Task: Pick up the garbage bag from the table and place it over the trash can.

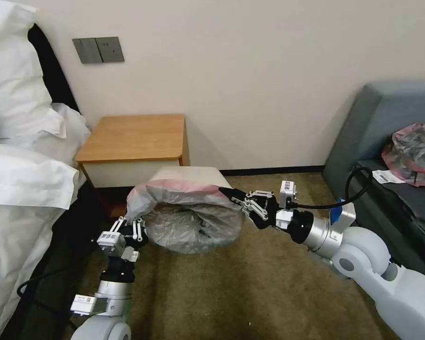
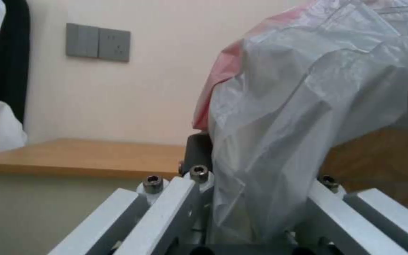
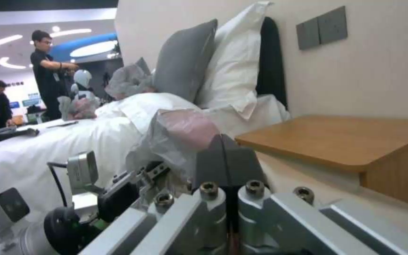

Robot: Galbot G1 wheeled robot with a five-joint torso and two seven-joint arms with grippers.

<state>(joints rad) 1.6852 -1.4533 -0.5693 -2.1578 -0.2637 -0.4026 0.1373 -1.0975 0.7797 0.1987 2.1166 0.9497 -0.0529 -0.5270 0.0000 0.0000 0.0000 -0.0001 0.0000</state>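
Four plastic bags are in sight: one garbage bag (image 1: 189, 222) stretched between the arms, one second bag (image 1: 413, 153) heaped on the grey sofa (image 1: 392, 113), and two more on the bed. There are two grippers, the left gripper (image 1: 131, 227) and the right gripper (image 1: 236, 198). One table (image 1: 132, 137), two grey wall plates (image 1: 98, 50) and one beige bin rim (image 1: 189, 177) complete the count.

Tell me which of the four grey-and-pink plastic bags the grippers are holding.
The garbage bag stretched between the left gripper and right gripper, in front of the table. Another bag lies untouched on the sofa.
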